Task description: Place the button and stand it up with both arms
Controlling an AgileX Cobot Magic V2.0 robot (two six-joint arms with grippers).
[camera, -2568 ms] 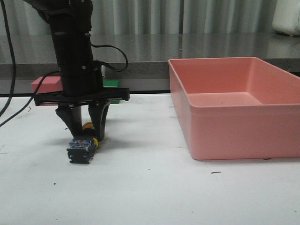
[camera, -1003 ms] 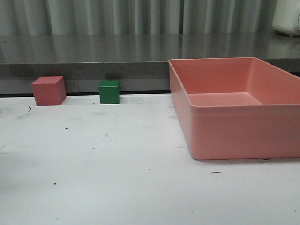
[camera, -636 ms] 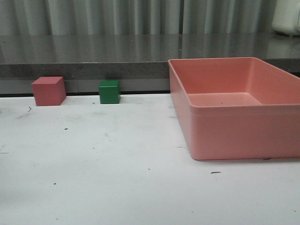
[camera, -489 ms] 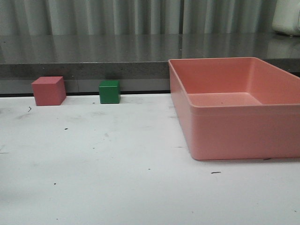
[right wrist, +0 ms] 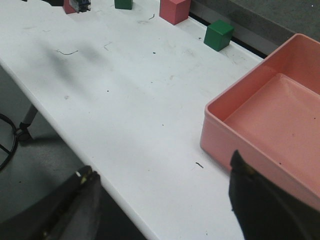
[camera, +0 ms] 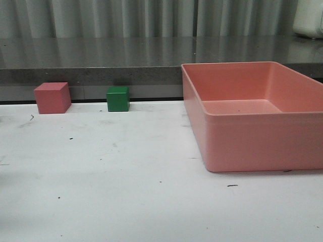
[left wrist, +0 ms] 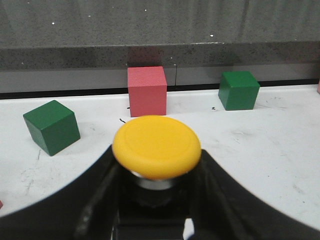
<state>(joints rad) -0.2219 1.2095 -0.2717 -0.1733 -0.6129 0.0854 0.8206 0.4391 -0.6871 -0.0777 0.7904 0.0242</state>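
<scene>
The button's yellow cap [left wrist: 156,146] fills the left wrist view, with its dark body below it between the two black fingers. My left gripper [left wrist: 157,159] is shut on the button. The button's blue-detailed body [right wrist: 79,4] also shows small at the far corner of the table in the right wrist view. My right gripper [right wrist: 160,165] is open and empty, over the table's near edge beside the pink bin [right wrist: 270,125]. Neither arm nor the button shows in the front view.
A pink cube [camera: 52,98] and a green cube [camera: 118,99] stand at the back of the white table. A second green cube [left wrist: 51,126] lies tilted nearer my left gripper. The large pink bin [camera: 252,116] takes up the right side.
The left arm and the button, on the table in the front view 2.6 s ago, have left that view. Nothing differs in that view over the last second.
</scene>
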